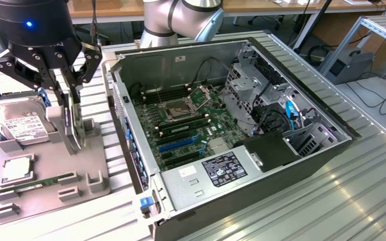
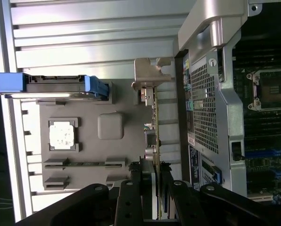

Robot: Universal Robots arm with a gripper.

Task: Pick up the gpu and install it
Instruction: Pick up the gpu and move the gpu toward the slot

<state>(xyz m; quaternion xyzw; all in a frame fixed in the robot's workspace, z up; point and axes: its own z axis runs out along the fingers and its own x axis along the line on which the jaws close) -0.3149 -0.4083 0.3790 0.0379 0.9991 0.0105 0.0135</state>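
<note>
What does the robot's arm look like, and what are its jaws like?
The arm is made of fat, round silver-grey tubes with rounded joints. At its end sits a black round body with a small blue light. The jaws are black metal bars bolted together, with little holes along them.

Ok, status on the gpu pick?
Gripper down over the gpu. Gpu upright on edge in the grey tray. Open case alongside, nothing seen in the way.

Exterior view high, oblique over computer case (image 1: pixel 173 65) and grey tray (image 1: pixel 42 150); wrist view close above both
</note>
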